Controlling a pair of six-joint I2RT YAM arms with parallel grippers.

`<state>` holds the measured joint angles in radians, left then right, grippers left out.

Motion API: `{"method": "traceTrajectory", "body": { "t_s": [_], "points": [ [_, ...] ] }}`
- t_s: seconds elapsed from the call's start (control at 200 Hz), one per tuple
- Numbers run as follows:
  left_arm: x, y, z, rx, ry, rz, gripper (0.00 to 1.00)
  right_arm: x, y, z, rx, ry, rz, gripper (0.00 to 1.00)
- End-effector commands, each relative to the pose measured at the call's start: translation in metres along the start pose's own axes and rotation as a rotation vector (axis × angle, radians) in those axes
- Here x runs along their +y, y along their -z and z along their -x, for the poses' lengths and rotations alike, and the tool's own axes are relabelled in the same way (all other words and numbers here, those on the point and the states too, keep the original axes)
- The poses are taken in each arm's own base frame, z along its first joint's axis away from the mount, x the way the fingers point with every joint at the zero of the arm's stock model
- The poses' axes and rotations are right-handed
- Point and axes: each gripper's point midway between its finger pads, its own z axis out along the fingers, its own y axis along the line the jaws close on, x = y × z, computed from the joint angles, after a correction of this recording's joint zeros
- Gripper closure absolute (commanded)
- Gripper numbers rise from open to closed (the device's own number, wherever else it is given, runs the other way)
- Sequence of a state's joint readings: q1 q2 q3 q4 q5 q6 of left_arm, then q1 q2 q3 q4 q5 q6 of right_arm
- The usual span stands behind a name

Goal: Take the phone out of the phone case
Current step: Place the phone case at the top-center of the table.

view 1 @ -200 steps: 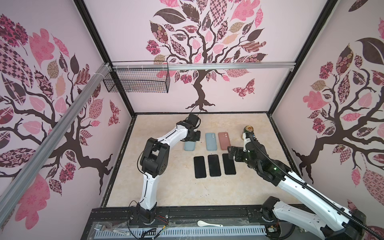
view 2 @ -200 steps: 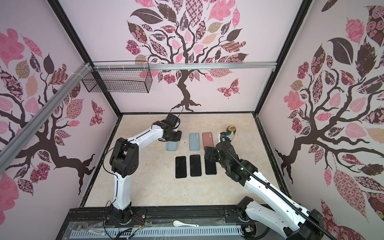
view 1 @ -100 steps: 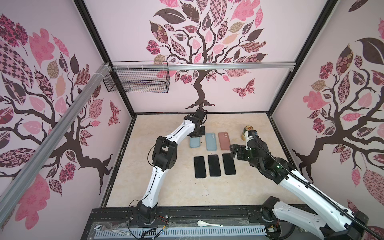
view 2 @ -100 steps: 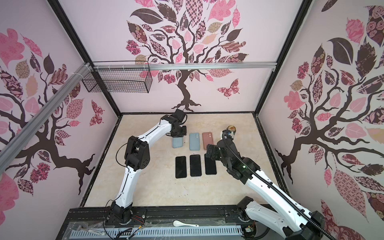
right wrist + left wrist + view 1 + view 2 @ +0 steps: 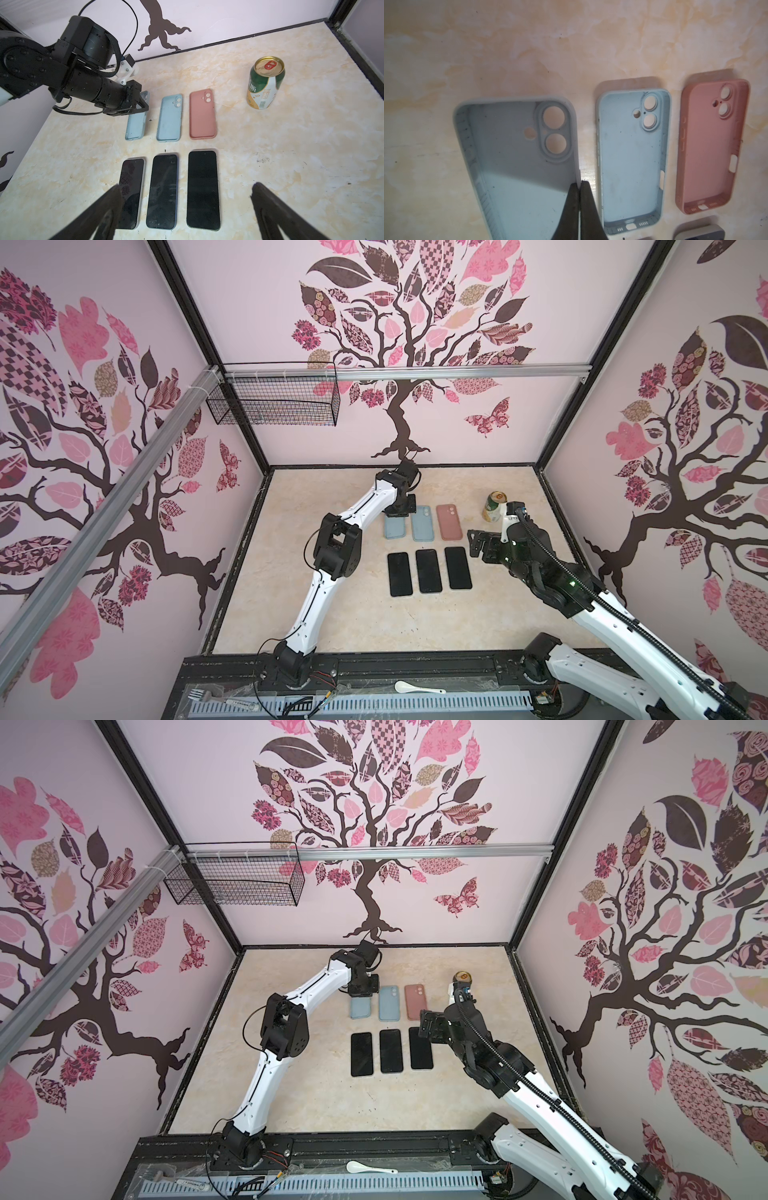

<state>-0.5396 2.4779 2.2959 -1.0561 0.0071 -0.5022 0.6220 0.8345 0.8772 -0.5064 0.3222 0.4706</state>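
3 empty phone cases (image 5: 422, 522) are lying in the far row on the table (image 5: 415, 626), and 3 bare phones (image 5: 428, 571) are lying screen up in the near row. The left end effector (image 5: 580, 184) is pinching the right side wall of the pale blue left case (image 5: 519, 166), its fingers pressed together on the thin rim. The case is tilting with that side raised. The right end effector (image 5: 186, 187) is hovering spread wide, holding nothing, near the right phone (image 5: 202, 166).

The case is probably light, soft and bendy, so its wall may be flexing in the pinch; a hold mid-wall looks steadier than one at a corner. The phones look stiff, smooth and likely slippery, best taken across their long edges.

Compared with 1 second earlier, the left arm is reaching farther over the table. The held case is sitting slightly farther right, closer to the middle case. The right end effector has drawn back to the right, away from the phones. Both are keeping the same opening.
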Motion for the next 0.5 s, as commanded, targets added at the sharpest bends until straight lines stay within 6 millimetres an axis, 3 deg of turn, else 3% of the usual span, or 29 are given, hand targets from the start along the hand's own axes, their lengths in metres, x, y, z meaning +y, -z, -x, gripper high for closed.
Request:
{"method": "traceTrajectory", "body": {
  "t_s": [0.0,0.435,0.495],
  "points": [
    [-0.004,-0.004,-0.002,0.012,0.004,0.004,1.0,-0.003,0.006,0.007,-0.012,0.004,-0.018,0.01],
    [-0.003,-0.025,-0.004,0.025,0.015,0.009,1.0,-0.001,0.003,0.001,0.019,0.007,-0.01,0.01],
    [-0.003,-0.027,-0.004,0.024,0.019,0.007,0.94,-0.001,0.003,0.0,0.023,0.008,-0.011,0.01]
  ]
}}
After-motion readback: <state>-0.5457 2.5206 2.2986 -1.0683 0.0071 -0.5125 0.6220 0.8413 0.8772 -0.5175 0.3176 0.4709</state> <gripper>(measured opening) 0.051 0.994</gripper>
